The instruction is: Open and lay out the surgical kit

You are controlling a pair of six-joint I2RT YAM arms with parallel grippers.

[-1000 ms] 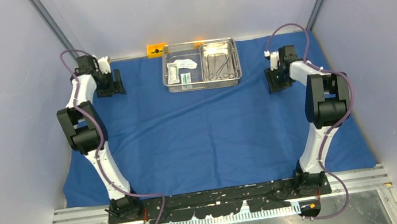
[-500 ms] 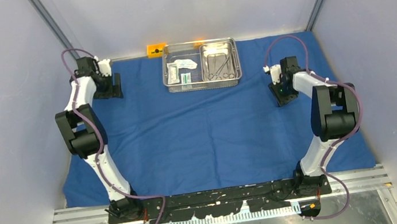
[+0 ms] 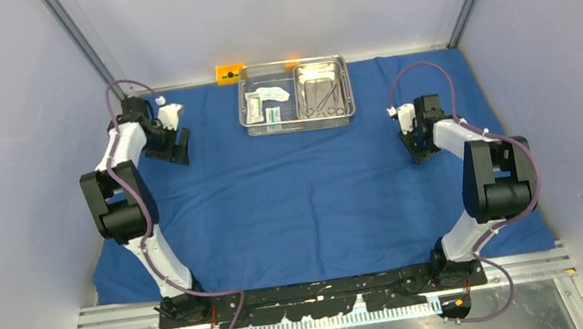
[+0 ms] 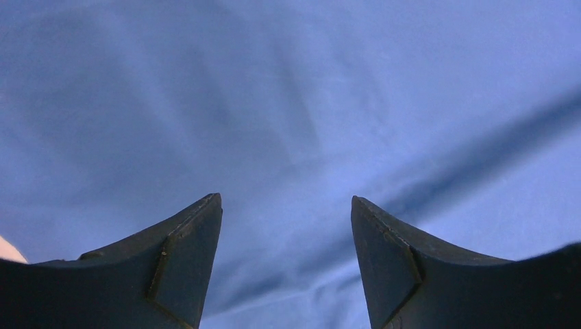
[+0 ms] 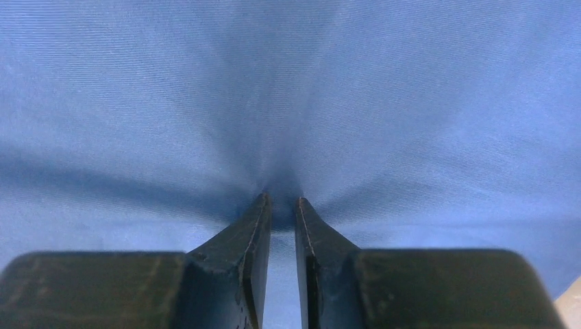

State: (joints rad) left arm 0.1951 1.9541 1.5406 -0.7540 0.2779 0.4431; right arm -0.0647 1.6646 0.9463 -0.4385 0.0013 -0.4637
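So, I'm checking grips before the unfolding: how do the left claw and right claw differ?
Left claw stands wide open, gripping nothing; right claw is nearly shut, pinching a pucker of the blue cloth wrap. Left claw sits farther back on the table than right claw. Both point down at that wrap.

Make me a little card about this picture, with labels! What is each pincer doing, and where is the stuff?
left pincer: open above the blue cloth, holding nothing
right pincer: closed on a pinch of the cloth, which puckers toward it
mesh basket: on the cloth's far edge, middle
in basket: packets on the left, steel tray with thin tools on the right
orange block: behind the basket's far left corner
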